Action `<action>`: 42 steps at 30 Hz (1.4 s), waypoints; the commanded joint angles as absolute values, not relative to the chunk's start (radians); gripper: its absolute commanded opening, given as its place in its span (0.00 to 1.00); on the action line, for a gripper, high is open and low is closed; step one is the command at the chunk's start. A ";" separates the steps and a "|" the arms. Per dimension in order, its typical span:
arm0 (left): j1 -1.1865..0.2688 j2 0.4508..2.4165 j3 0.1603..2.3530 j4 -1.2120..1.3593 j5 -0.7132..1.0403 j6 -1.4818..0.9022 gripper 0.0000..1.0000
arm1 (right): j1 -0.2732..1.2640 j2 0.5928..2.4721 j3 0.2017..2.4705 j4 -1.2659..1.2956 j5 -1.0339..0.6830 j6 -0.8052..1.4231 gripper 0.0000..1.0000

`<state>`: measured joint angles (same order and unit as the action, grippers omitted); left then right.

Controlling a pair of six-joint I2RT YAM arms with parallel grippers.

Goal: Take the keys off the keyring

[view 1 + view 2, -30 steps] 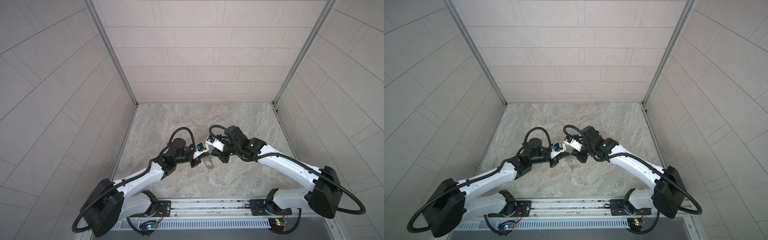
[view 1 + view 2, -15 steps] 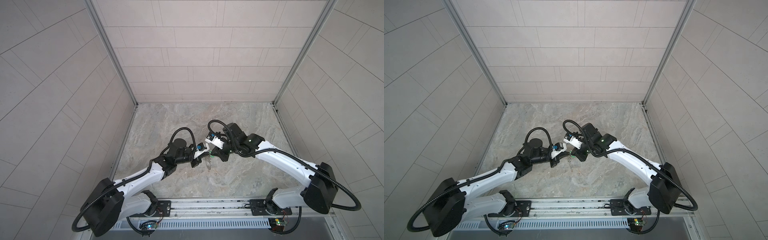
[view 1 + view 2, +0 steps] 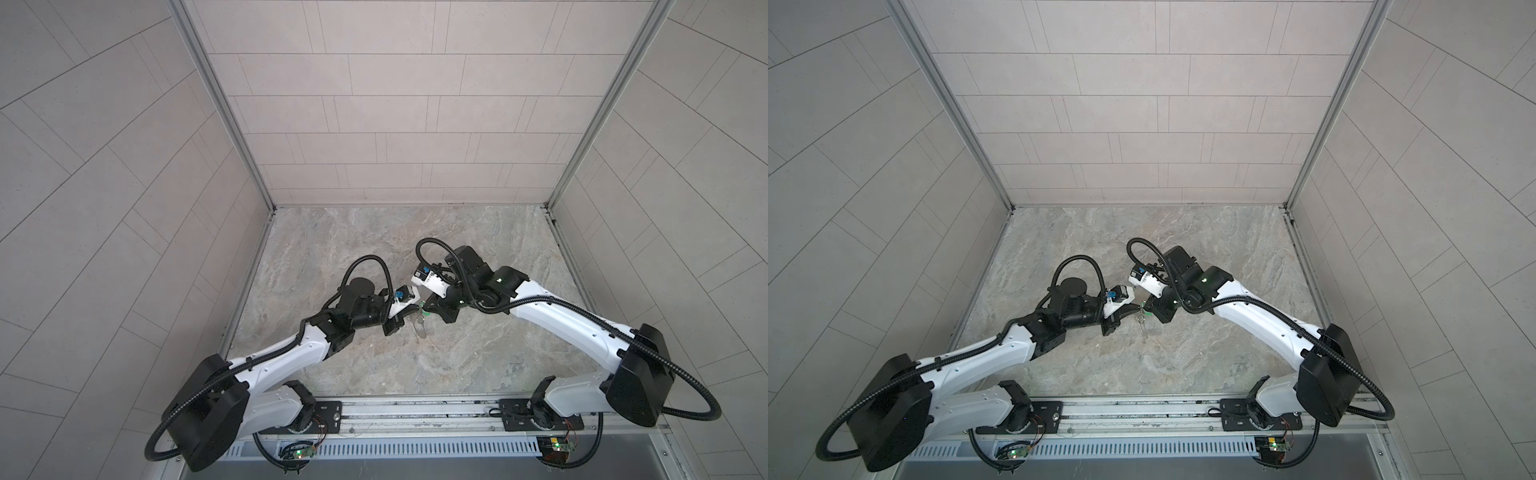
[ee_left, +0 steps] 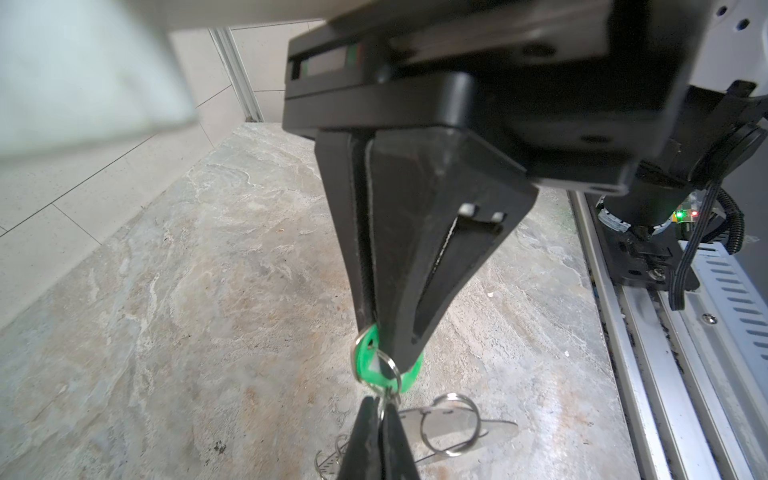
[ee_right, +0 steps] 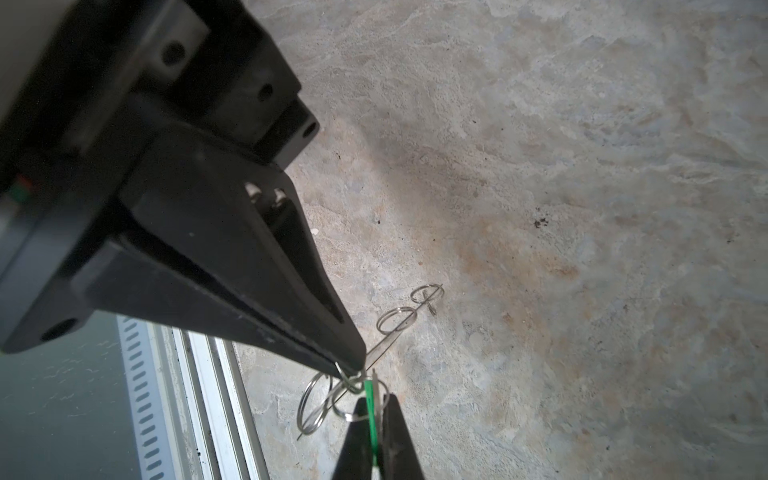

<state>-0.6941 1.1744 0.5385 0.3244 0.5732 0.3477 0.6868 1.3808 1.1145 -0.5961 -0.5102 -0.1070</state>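
One bright green, teardrop-shaped plastic key is in view. It is flat and thin, and from the right wrist it shows only its edge. The right end effector is closed tight on it and covers part of it. The key's holed end faces the left end effector, and the two sets of tips nearly meet. A small silver wire loop threads that hole, and the left end effector is clamped shut on the wire just beyond it. From there the one flat grey oblong metal keyring plate trails away. In both top views its long axis runs toward the front rail. Whether it rests on the marbled grey-beige surface or hangs just above it is hard to judge. The wire loops number four, perhaps five.
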 commanded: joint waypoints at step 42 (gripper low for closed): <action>-0.697 1.237 0.586 0.247 0.545 0.321 0.00 | 0.632 1.411 1.129 -0.630 -0.531 0.052 0.00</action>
<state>-0.6979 1.2343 0.5819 0.2783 0.5396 0.3290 0.6449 1.4433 1.1481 -0.6693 -0.5247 0.0349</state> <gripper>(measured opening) 0.051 0.063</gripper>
